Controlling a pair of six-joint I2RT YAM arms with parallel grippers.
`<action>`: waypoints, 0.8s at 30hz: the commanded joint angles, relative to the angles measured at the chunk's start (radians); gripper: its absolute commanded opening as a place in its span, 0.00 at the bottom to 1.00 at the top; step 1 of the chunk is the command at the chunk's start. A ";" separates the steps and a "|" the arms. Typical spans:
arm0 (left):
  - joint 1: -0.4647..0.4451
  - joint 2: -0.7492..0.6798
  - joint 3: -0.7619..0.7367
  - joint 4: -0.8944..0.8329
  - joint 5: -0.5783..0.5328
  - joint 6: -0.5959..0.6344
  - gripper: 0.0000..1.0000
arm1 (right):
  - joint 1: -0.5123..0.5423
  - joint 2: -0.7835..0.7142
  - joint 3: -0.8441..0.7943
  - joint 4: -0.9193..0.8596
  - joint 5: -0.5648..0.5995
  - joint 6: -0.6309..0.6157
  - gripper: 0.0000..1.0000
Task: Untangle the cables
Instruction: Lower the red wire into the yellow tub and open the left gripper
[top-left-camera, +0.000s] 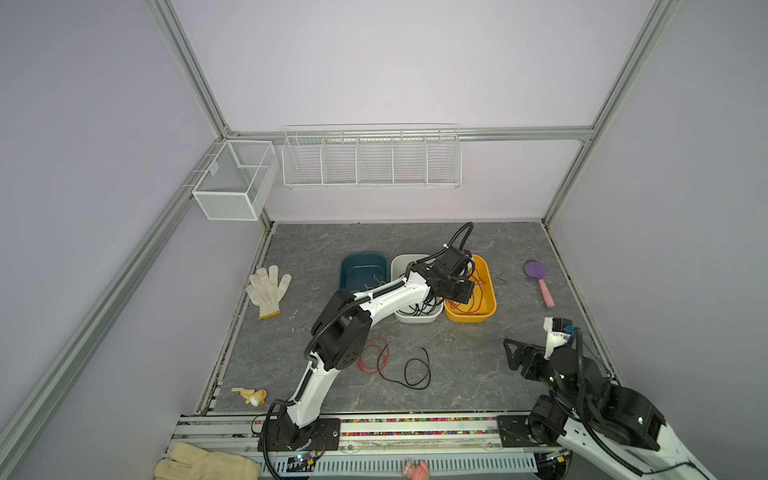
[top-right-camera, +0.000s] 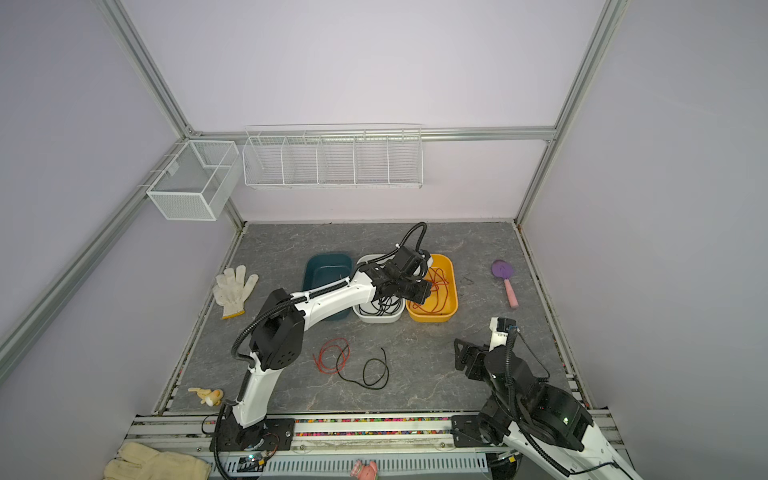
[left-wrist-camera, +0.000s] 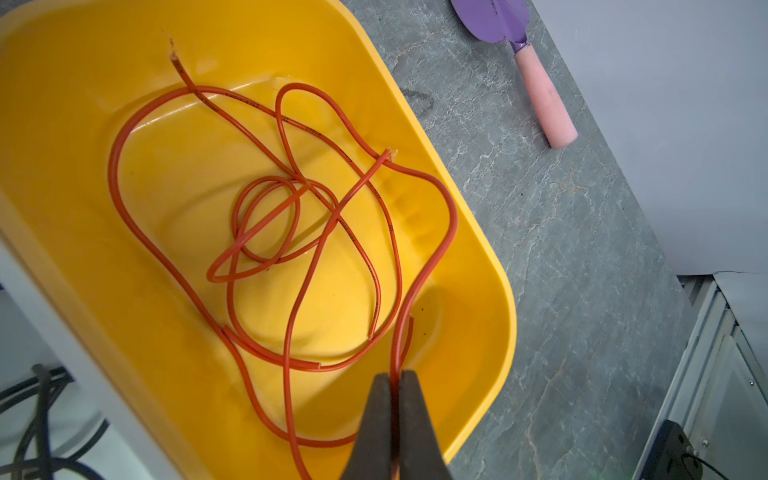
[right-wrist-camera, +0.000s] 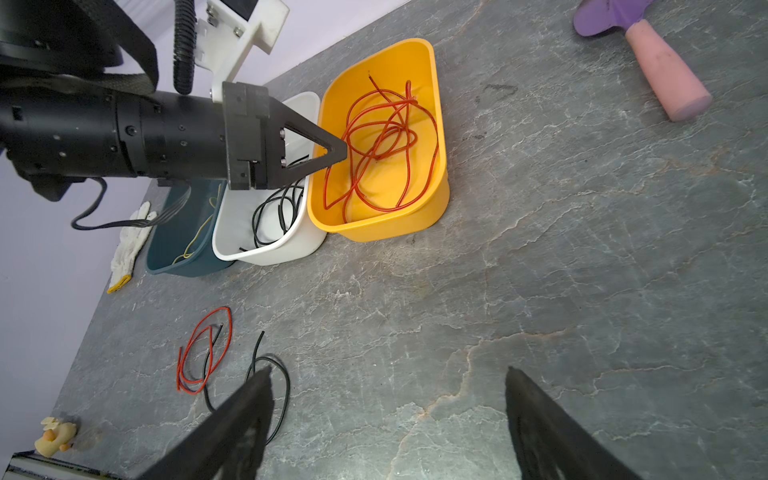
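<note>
Several red cables (left-wrist-camera: 291, 199) lie looped in a yellow tub (left-wrist-camera: 83, 62). My left gripper (left-wrist-camera: 395, 376) hangs over that tub's near end, shut on one red cable (left-wrist-camera: 397, 353); both top views show the gripper (top-left-camera: 467, 291) (top-right-camera: 424, 291) there. Black cables (right-wrist-camera: 270, 208) fill the white tub (right-wrist-camera: 270, 253), and thin yellow cables (right-wrist-camera: 195, 245) lie in the blue tub (top-left-camera: 361, 264). On the table a red cable (top-left-camera: 374, 355) and a black cable (top-left-camera: 417, 370) cross each other. My right gripper (right-wrist-camera: 387, 372) stands open and empty, low at the front right (top-left-camera: 510, 353).
A purple trowel (top-left-camera: 540, 282) with a pink handle lies at the right. A white glove (top-left-camera: 268, 289) lies at the left, a small yellow toy (top-left-camera: 253, 395) near the front left corner. Wire baskets (top-left-camera: 372, 160) hang on the back wall.
</note>
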 joint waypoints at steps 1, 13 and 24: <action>0.001 0.043 0.007 -0.014 -0.008 -0.016 0.00 | 0.004 0.010 0.001 0.000 -0.006 0.004 0.88; 0.001 0.042 0.032 -0.067 -0.045 0.004 0.14 | 0.003 0.015 0.002 0.003 -0.004 0.002 0.88; 0.007 -0.001 0.126 -0.172 -0.101 0.061 0.37 | 0.003 0.024 0.014 -0.001 -0.013 -0.001 0.88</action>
